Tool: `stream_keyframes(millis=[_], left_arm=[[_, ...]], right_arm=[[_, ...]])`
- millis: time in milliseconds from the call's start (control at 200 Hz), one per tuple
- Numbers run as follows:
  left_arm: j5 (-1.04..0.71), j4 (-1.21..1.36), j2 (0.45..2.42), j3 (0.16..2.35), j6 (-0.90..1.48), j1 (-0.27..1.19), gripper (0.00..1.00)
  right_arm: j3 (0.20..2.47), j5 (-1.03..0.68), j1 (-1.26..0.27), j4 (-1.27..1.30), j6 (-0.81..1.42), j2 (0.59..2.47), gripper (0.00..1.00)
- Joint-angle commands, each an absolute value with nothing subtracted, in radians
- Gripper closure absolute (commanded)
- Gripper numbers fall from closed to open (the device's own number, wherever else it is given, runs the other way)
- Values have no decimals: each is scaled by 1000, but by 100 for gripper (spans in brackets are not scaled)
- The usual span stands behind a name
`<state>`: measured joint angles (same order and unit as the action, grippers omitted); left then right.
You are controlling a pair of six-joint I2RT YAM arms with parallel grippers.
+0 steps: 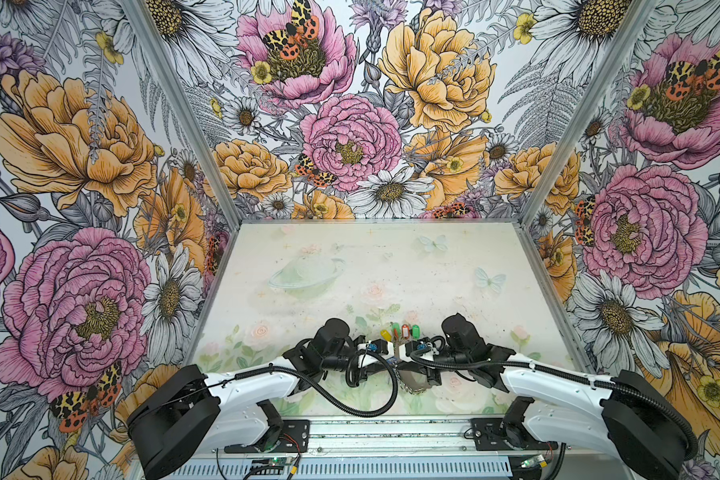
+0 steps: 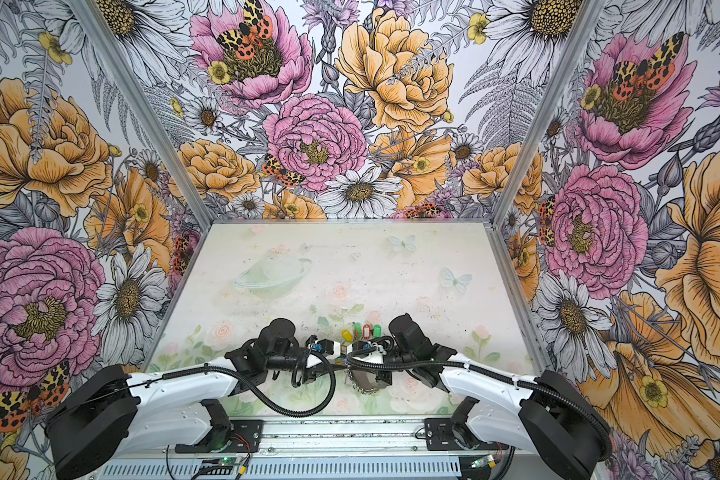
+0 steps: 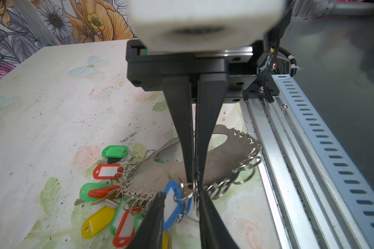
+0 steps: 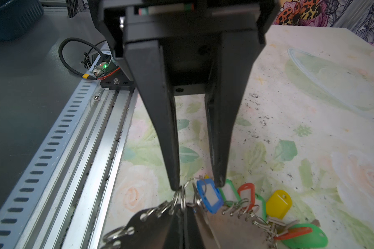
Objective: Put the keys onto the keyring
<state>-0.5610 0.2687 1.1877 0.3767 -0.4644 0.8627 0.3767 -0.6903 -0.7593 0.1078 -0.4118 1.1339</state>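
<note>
The keyring [image 3: 225,159] [image 4: 231,232] is a flat grey oval band fringed with small silver rings, near the table's front edge; both top views show part of it [image 1: 414,384] [image 2: 364,384] below the wrists. My right gripper [image 3: 193,183] [image 4: 183,207] is shut on its edge among the rings. My left gripper [image 3: 181,195] [image 4: 198,186] faces it, jaws a little apart around a blue key [image 3: 172,204] [image 4: 209,198] and its ring. Several keys hang on the band's far side: green [image 3: 115,151], red [image 3: 105,171], yellow [image 3: 97,222] [image 4: 279,203]. In a top view they peek out between the wrists [image 1: 400,331].
An aluminium rail [image 3: 274,151] [image 4: 91,151] and a slotted duct [image 3: 333,151] run along the table's front edge, just in front of the keyring. The pale floral mat [image 1: 350,270] stretches to the back. Flowered walls [image 1: 100,249] close in three sides.
</note>
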Motion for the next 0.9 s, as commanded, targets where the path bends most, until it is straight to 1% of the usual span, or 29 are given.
stream_keyframes(millis=[0,135,235,480,726,836,896], left_arm=[[-602,255,1205,406,-483,870,74],[-603,238,1221,417,-486,873,83],[-590,233,1223,417,-490,873,90],[-544,233,1213,414,-495,873,96],[-493,233,1201,407,-503,870,97],[-476,238,1191,398,-502,868,95],[-477,242,1189,398,-500,867,91]], right_arm=[[414,-719,-765,150,-413,1138,100],[413,-718,-765,160,-410,1141,100],[408,-684,-764,160,-407,1123,100],[390,-648,-744,163,-393,1073,100],[378,-618,-732,162,-382,1036,100],[373,-614,-731,163,-376,1025,100],[374,-619,-731,164,-377,1030,100]])
